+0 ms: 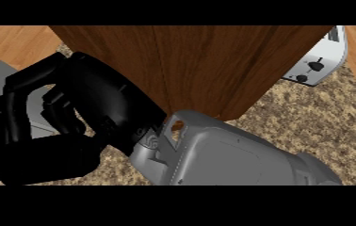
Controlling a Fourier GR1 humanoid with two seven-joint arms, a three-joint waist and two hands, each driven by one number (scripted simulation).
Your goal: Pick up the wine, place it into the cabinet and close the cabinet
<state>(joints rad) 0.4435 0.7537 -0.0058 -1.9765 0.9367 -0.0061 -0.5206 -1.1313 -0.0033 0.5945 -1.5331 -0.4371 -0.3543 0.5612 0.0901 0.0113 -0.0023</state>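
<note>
A black hand point(76, 112) with curled fingers, its side uncertain, sits at the left edge of the brown wooden cabinet door point(201, 65); the wine is not visible; to shut cleanly, I judge, push the door squarely.

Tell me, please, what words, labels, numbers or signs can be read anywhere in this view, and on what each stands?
None can be read.
Cabinet: plain wood grain, no text.
Toaster: black knobs, no legible markings.
Hand and forearm: no lettering visible.
Counter: speckled stone, no signs.
The wine does not show, so any label on it cannot be seen.
</note>
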